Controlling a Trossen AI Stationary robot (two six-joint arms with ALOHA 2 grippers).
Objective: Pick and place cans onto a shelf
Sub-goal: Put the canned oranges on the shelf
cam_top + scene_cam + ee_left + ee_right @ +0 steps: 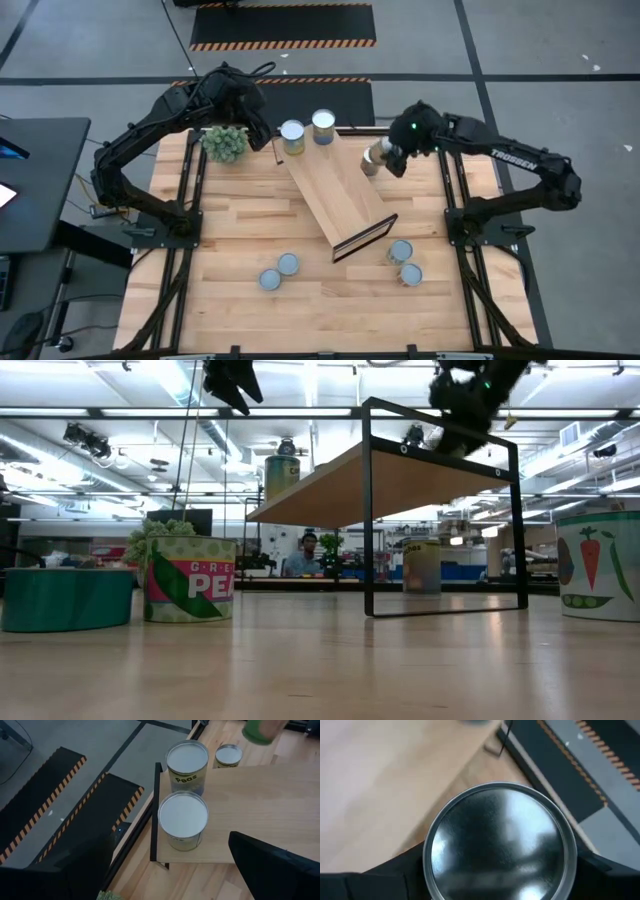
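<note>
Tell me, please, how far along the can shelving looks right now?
Two cans already stand on the shelf at its far end. A third can is in the right claw, beside the shelf's right edge. Four cans remain on the table near the front. The left claw hangs open near the shelved pair.

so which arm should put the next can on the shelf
Right. Its tool already grips a can beside the shelf. The left tool hangs open and empty near the two cans already on the shelf's far end.
</note>
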